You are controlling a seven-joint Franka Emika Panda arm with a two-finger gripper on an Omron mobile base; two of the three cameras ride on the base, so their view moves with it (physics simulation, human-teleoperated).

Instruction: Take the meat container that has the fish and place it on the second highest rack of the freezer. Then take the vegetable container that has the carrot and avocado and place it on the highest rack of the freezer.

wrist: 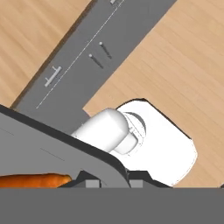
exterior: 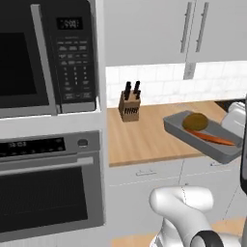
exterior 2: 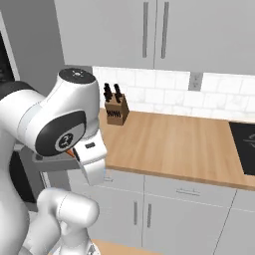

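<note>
In the left base view a microwave [exterior: 46,55] sits above a black-fronted oven [exterior: 48,185] at the far left, well away from the pincer. Next comes a wooden knife block [exterior: 129,107] standing upright on the wooden counter [exterior: 140,137], left of and behind the lifted load. The vegetable container [exterior: 202,135] hangs tilted above the counter's front edge, not touching it, with the avocado [exterior: 195,121] at its back and the carrot [exterior: 212,139] lying lengthwise along its front; the white hand meets the tray at its right end. In the hand view the pincer [wrist: 111,183] is pressed together on the tray's grey rim [wrist: 65,146], fingertips [wrist: 89,183] showing just under that rim, and the carrot's orange tip lies just left of them inside the tray. Beyond the rim, grey cabinet fronts [wrist: 87,57] and wooden floor lie far below. In the right base view the arm hides most of the tray; a grey edge [exterior 2: 47,159] shows below the elbow.
</note>
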